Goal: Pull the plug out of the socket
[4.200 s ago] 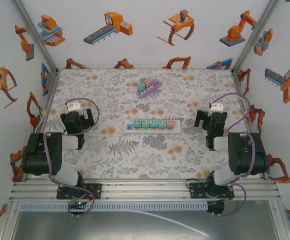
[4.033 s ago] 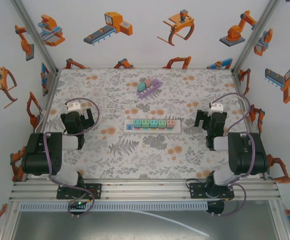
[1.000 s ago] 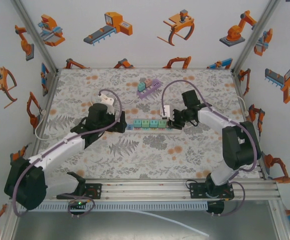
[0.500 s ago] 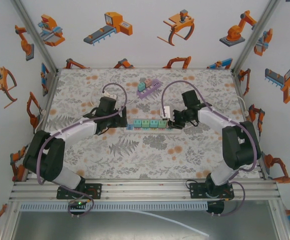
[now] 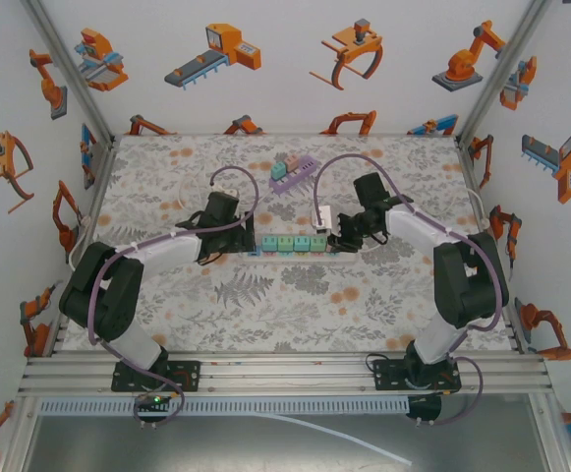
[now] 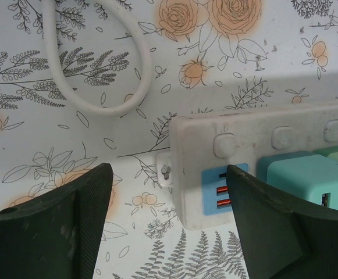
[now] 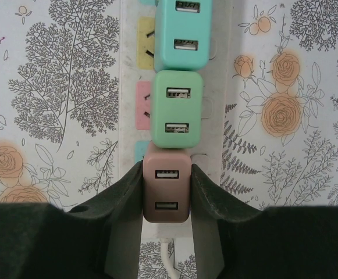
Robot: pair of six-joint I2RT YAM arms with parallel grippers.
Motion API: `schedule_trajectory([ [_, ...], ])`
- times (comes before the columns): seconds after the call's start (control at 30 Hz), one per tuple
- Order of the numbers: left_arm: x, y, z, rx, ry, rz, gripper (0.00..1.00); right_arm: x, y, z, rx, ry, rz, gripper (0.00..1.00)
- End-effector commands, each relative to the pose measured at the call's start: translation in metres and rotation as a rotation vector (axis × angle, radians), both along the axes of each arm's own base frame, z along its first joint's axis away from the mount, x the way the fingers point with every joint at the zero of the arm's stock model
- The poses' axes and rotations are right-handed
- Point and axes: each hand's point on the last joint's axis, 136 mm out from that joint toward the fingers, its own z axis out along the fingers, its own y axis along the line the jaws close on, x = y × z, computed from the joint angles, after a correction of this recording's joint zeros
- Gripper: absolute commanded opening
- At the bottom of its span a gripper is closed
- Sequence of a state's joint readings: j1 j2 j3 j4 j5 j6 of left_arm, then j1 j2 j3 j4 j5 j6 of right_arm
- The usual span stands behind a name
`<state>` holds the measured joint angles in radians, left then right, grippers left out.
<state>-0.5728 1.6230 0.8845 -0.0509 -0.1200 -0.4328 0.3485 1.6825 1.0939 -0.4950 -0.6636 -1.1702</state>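
The right claw (image 7: 166,174) is clamped on the pinkish-brown plug (image 7: 166,200). That plug sits in the right end socket of the white power strip (image 5: 290,243), which lies across the middle of the worktop (image 5: 295,305). A green plug (image 7: 177,107) is just beside it. The left claw (image 6: 169,174) stands open astride the strip's left end, with one finger (image 6: 70,226) clear of the casing.

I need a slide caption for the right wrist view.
Right gripper clamps the brown plug at the white power strip's end.
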Motion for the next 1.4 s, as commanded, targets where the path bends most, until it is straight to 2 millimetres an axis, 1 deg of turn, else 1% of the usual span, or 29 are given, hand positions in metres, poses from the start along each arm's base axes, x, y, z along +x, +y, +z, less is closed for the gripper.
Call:
schedule_trajectory([
  [0.0,-0.034,0.02,-0.04,0.146,0.135,0.0,0.71,-0.003,0.013,0.015,0.04,0.037,0.011,0.18],
  [0.17,-0.049,0.03,-0.062,0.201,0.197,0.014,0.7,0.001,0.014,0.023,0.038,0.062,-0.013,0.17],
  [0.3,-0.055,0.037,-0.071,0.227,0.218,0.041,0.69,0.003,0.015,0.03,0.049,0.066,-0.033,0.17],
  [0.47,-0.057,0.044,-0.073,0.252,0.219,0.065,0.69,0.007,0.014,0.034,0.03,0.097,-0.061,0.13],
  [0.6,-0.057,0.044,-0.068,0.244,0.21,0.065,0.69,0.006,0.013,0.039,0.033,0.08,-0.063,0.13],
  [0.73,-0.054,0.038,-0.057,0.213,0.19,0.057,0.69,0.004,0.012,0.054,0.048,0.042,-0.071,0.13],
  [0.8,-0.051,0.034,-0.049,0.19,0.173,0.053,0.69,0.004,0.011,0.064,0.059,0.022,-0.09,0.13],
  [0.93,-0.045,0.026,-0.022,0.139,0.125,0.042,0.69,0.015,0.008,0.091,0.116,0.022,-0.251,0.13],
  [1.0,-0.041,0.023,-0.002,0.122,0.09,0.031,0.71,0.016,0.007,0.106,0.153,0.041,-0.328,0.13],
  [1.07,-0.037,0.021,0.021,0.1,0.04,0.023,0.72,0.022,0.002,0.121,0.191,0.061,-0.44,0.13],
  [1.13,-0.035,0.018,0.048,0.064,-0.019,0.004,0.73,0.031,-0.007,0.138,0.242,0.079,-0.609,0.13],
  [1.2,-0.038,0.012,0.07,0.017,-0.06,-0.043,0.75,0.037,-0.019,0.153,0.298,0.103,-0.769,0.1],
  [1.27,-0.046,0.002,0.093,-0.052,-0.102,-0.107,0.78,0.039,-0.033,0.163,0.359,0.159,-0.94,0.09],
  [1.3,-0.051,-0.003,0.104,-0.095,-0.127,-0.149,0.79,0.038,-0.04,0.165,0.386,0.197,-1.016,0.09],
  [1.37,-0.068,-0.02,0.127,-0.198,-0.176,-0.265,0.81,0.029,-0.046,0.167,0.437,0.263,-1.098,0.09],
])
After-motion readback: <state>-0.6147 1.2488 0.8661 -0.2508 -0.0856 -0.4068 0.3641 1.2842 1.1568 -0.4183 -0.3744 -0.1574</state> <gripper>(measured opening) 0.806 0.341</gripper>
